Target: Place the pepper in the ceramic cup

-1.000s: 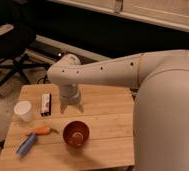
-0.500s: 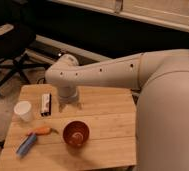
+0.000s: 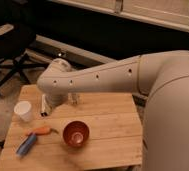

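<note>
camera view suggests the task has barely begun, going by how things lie on the wooden table [image 3: 110, 132]. at the left edge the ceramic cup [image 3: 23, 110] stands upright, white and seemingly with nothing in it, though its inside is not plainly shown. in front of it, near the table's front-left corner, a blue cylinder [image 3: 25, 145] lies on its side. just to the right of that, touching or nearly touching its upper end, lies the pepper [image 3: 42, 131], orange and flat on the wood, well apart from the cup and not in any grip. further right and further back, the gripper [image 3: 72, 99] hangs under the wrist of the robot arm [image 3: 113, 75], over the rear part of the table, behind the pepper and off to the cup's right. it is above neither the pepper nor the cup and holds nothing that can be seen, and whether it is spread or closed cannot be told. right of the pepper, a reddish-brown bowl [image 3: 76, 133] sits upright near the front, close enough to be mistaken for the target. judging from this layout, nothing of the job is done: the reach to the pepper, the pick, the carry leftward to the cup and the drop into it all remain.
</note>
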Action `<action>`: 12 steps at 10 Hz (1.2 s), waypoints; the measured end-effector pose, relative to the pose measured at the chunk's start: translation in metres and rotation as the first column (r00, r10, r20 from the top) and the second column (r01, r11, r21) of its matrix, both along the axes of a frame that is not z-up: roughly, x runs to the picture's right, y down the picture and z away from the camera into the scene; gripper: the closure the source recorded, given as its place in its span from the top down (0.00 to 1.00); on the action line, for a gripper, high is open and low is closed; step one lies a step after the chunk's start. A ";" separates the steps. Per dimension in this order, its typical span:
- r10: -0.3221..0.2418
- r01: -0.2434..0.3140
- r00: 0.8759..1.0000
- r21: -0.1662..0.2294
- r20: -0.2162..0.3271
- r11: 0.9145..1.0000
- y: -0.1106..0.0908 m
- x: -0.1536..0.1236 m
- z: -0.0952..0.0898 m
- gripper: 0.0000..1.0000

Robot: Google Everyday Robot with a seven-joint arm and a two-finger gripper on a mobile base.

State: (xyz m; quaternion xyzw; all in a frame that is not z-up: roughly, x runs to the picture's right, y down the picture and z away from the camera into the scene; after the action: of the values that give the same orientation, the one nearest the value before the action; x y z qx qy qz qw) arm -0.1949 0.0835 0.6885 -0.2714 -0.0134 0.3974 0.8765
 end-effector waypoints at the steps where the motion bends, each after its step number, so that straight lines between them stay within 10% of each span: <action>1: -0.053 0.052 0.997 0.026 0.061 0.998 0.003 -0.012 -0.003 0.65; 3: -0.202 0.184 0.953 0.099 0.227 0.978 0.021 -0.047 -0.012 0.65; 6: -0.296 0.256 0.896 0.160 0.331 0.953 0.035 -0.071 -0.019 0.65; 12: -0.298 0.257 0.895 0.162 0.332 0.953 0.036 -0.072 -0.019 0.65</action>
State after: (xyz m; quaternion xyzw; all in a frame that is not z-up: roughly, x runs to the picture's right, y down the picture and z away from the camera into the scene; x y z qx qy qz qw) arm -0.2666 0.1195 0.6697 -0.2871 -0.1541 0.2115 0.9215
